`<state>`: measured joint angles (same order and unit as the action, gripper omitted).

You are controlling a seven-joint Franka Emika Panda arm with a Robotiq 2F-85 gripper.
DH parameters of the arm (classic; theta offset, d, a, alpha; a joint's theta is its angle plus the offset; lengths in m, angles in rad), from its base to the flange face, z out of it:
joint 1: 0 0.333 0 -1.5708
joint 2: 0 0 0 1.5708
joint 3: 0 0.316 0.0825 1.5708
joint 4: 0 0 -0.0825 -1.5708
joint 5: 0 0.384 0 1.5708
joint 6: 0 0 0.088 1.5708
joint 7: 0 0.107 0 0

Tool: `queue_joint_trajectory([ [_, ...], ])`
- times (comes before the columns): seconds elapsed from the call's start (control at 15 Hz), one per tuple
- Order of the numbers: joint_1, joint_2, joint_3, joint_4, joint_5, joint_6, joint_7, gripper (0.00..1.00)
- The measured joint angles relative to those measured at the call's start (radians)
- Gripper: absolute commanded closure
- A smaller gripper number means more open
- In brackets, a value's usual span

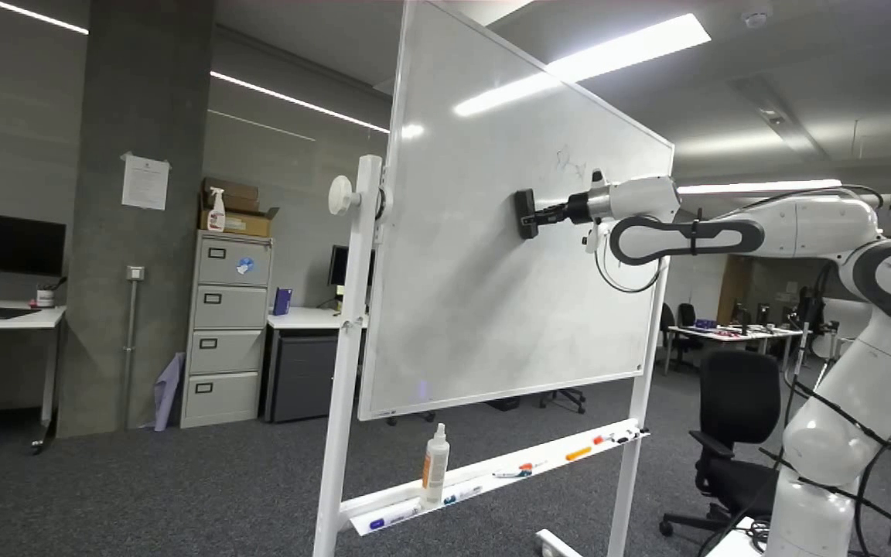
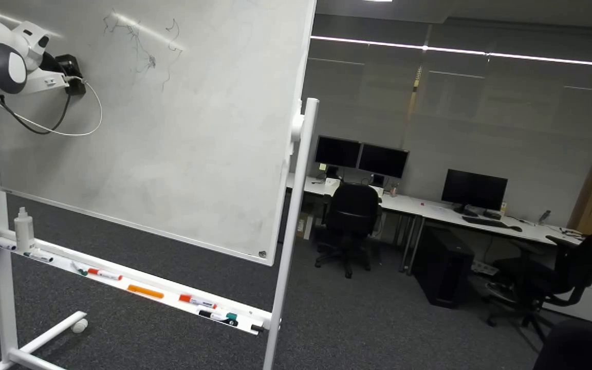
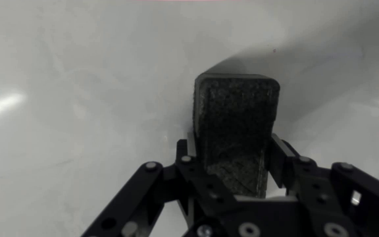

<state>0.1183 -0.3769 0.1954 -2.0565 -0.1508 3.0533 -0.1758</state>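
Note:
A black, block-shaped eraser [image 3: 239, 108] sits between the fingers of my gripper [image 3: 234, 144], which is shut on its two long sides. In an exterior view the eraser [image 1: 524, 214] is upright at the face of the whiteboard [image 1: 476, 309]; whether it presses on the surface or hangs just off it I cannot tell. Its shadow falls on the board right beside it. Thin dark scribbles [image 2: 142, 46] mark the upper part of the board, apart from the eraser. In the other exterior view the wrist and cables partly hide the gripper.
Below the board runs a white ledge [image 2: 167, 297] bearing a spray bottle [image 1: 435, 468], an orange marker [image 1: 578, 453] and several other markers. White posts [image 2: 293, 221] frame the board. Loose cables [image 2: 82, 134] loop under the wrist. A black office chair [image 1: 739, 418] stands near the arm's base.

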Motion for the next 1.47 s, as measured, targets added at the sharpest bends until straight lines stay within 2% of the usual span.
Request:
queue_joint_trajectory([
  [0.33,-0.002,-0.016,-0.032,0.021,0.0,-0.004,-0.002,0.7],
  [0.73,-0.034,-0.049,-0.159,0.088,0.002,-0.004,0.0,0.7],
  [1.0,-0.077,-0.055,-0.212,0.106,0.006,-0.004,0.009,0.7],
  [1.27,-0.092,-0.05,-0.224,0.145,0.005,-0.009,0.009,0.7],
  [1.47,-0.083,-0.043,-0.19,0.185,0.004,-0.037,0.007,0.7],
])
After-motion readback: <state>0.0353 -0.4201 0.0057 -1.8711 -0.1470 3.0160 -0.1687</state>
